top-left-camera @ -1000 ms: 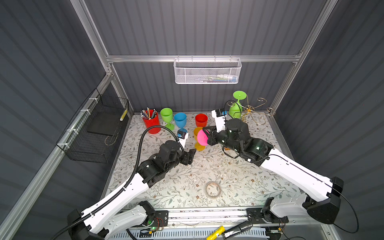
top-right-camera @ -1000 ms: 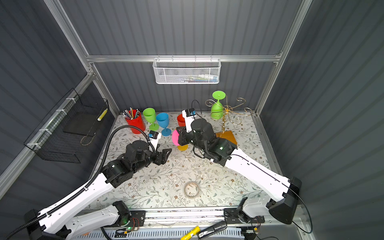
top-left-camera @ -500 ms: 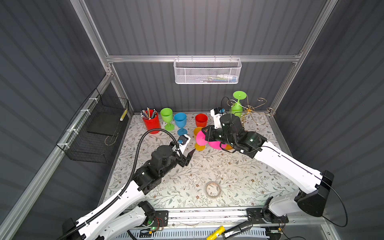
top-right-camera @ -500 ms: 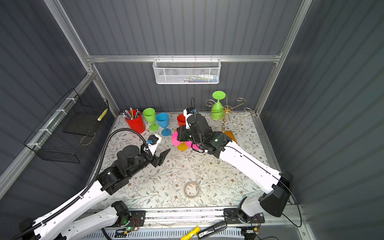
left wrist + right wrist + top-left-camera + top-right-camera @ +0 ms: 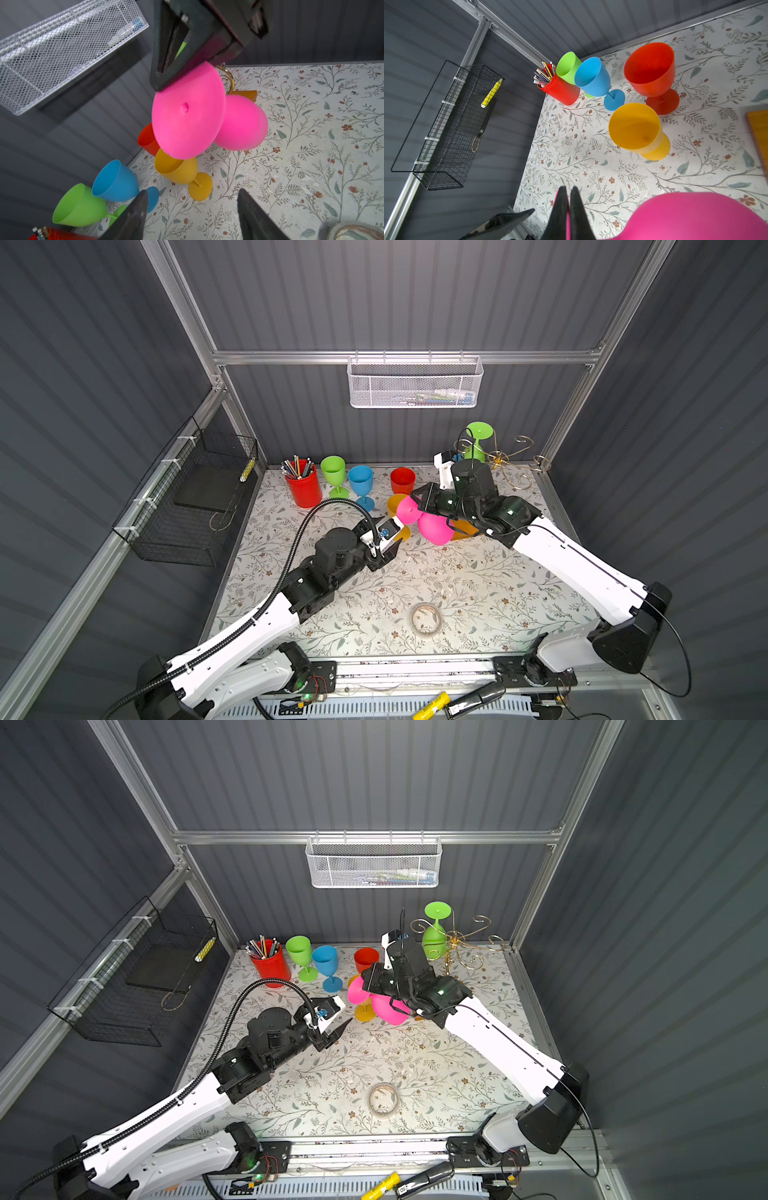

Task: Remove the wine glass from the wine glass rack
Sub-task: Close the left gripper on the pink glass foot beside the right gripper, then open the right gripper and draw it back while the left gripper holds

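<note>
Rack base [image 5: 462,530] mostly hidden behind right arm [image 5: 561,560]

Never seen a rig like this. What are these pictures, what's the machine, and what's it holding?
Two robot arms with pincer grippers work over a floral table. Two pictures look down from overhead; two come from cameras on the arms' wrists. The right gripper is shut on a pink wine glass, clear of the gold wire rack, where a green wine glass hangs upside down. The left gripper is open and empty. On the table: green glass, blue glass, red glass, yellow glass, pencil cup, tape roll.
</note>
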`<state>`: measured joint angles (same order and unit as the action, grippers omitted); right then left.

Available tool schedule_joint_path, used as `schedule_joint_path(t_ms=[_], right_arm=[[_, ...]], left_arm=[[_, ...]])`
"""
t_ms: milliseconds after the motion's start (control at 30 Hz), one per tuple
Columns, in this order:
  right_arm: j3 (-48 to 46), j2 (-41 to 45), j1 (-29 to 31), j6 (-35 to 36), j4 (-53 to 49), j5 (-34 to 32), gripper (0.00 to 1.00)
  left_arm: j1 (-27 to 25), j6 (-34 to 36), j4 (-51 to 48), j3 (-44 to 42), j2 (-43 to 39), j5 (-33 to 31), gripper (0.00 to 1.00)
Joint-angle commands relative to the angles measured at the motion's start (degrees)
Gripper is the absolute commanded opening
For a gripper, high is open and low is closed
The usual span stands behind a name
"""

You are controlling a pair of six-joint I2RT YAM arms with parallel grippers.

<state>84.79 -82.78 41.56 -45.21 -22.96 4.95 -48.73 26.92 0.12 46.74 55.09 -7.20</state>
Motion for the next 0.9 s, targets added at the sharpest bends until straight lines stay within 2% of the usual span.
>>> schedule_joint_path(t_ms=[0, 100, 333, 567, 867], right_arm=[[-0.92, 0.81, -0.58, -3.06, 2.80, 2.04, 0.00], [-1.19, 1.06, -0.99, -3.82, 3.42, 2.81, 0.00], [-2.44, 0.94, -2.06, -6.52, 5.82, 5.15, 0.00], [-4.08, 0.53, -3.23, -9.47, 8.19, 8.20, 0.00], [-5.40, 0.37, -3.90, -12.40, 10.62, 10.07, 0.00]], left_arm=[[-0.72, 6.37, 3.40, 2.13, 0.28, 0.35, 0.67], [-0.91, 8.71, 4.12, 2.13, 0.44, 0.17, 0.65], [-0.86, 13.12, 3.42, 4.20, 2.57, -0.46, 0.54], [-1.05, 15.81, 6.09, 4.99, 4.12, -1.97, 0.40], [-1.48, 17.77, 8.96, 5.41, 6.47, -4.33, 0.32]])
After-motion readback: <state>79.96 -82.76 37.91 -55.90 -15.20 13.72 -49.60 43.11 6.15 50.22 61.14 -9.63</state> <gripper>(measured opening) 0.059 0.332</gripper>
